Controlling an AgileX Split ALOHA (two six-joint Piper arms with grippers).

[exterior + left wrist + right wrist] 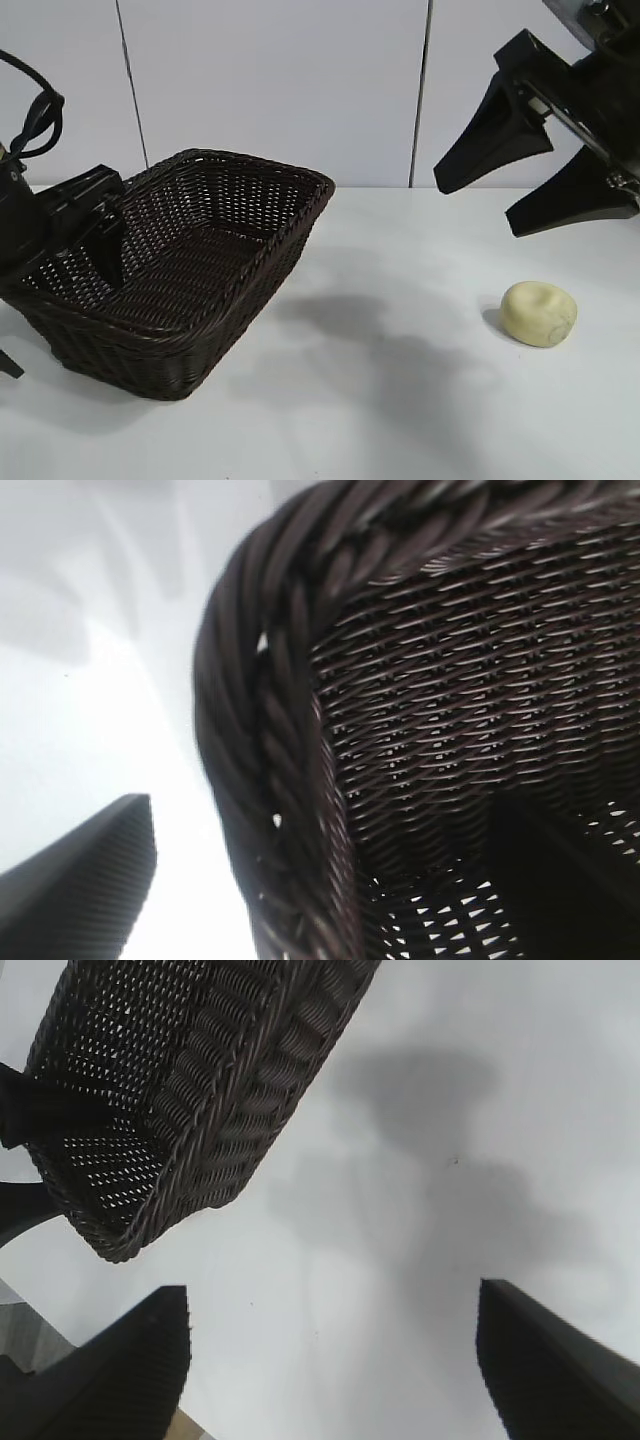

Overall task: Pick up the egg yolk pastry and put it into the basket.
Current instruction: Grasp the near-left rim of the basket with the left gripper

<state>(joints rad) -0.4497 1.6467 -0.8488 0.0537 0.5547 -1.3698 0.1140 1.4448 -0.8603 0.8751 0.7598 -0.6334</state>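
The egg yolk pastry (539, 313), a small pale cream bun with a dent on top, lies on the white table at the right. It does not show in either wrist view. The dark brown wicker basket (300, 228) stands at the left. My right gripper (476, 208) is open and empty, high in the air above and a little left of the pastry; its view (330, 1295) shows only bare table between the fingers. My left gripper (62, 320) straddles the basket's left rim (250, 730), one finger inside and one outside with a gap to the rim.
The white table (400, 400) runs from the basket to the pastry, with the right arm's shadow on it. A white panelled wall (300, 80) stands behind. The basket (200, 1110) shows large at the upper left of the right wrist view.
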